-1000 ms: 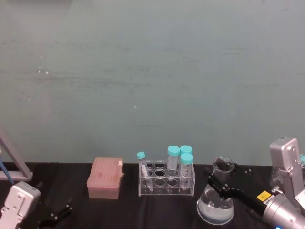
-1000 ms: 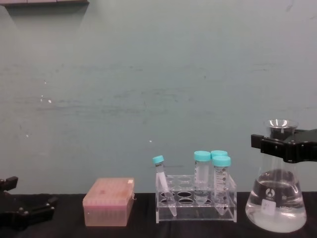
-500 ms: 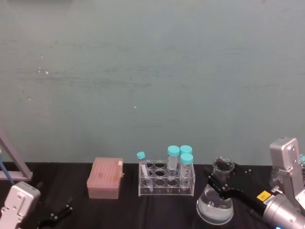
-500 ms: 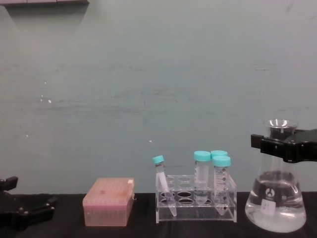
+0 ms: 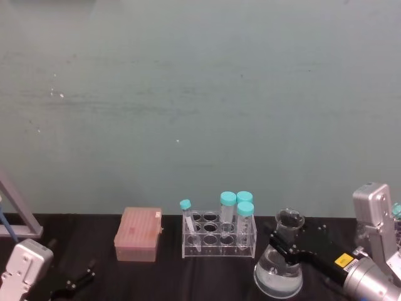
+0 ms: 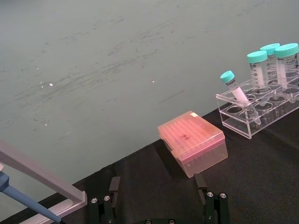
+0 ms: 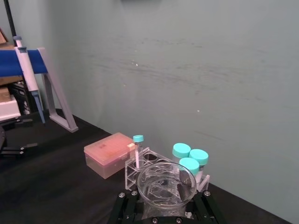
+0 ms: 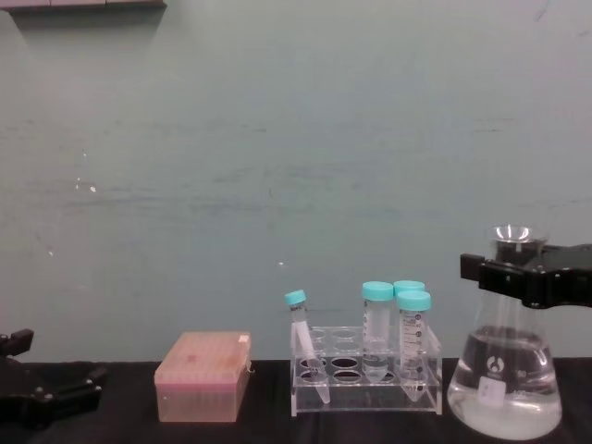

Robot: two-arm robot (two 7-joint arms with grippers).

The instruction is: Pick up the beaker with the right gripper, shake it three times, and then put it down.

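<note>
**Glass, clear plastic and matt black**

The conical beaker (image 8: pixel 504 375) is clear, glossy glass with a small white label. The right gripper (image 8: pixel 514 276) at its neck is matt black, on a silver metal arm casing (image 5: pixel 371 208). To the left, the clear, hard plastic tube rack (image 8: pixel 365 381) shines; its clear plastic tubes (image 8: pixel 377 319) carry smooth turquoise caps (image 8: pixel 413 300). Farther left, the pink plastic box (image 8: pixel 202 377) looks frosted. The black tabletop (image 6: pixel 261 177) is matt, and the grey-green painted wall (image 8: pixel 277 139) is dull and scuffed.

Lab — tube rack (image 8: pixel 366 381), tip box (image 8: pixel 203 376), pipette stand (image 7: pixel 57 95)
</note>
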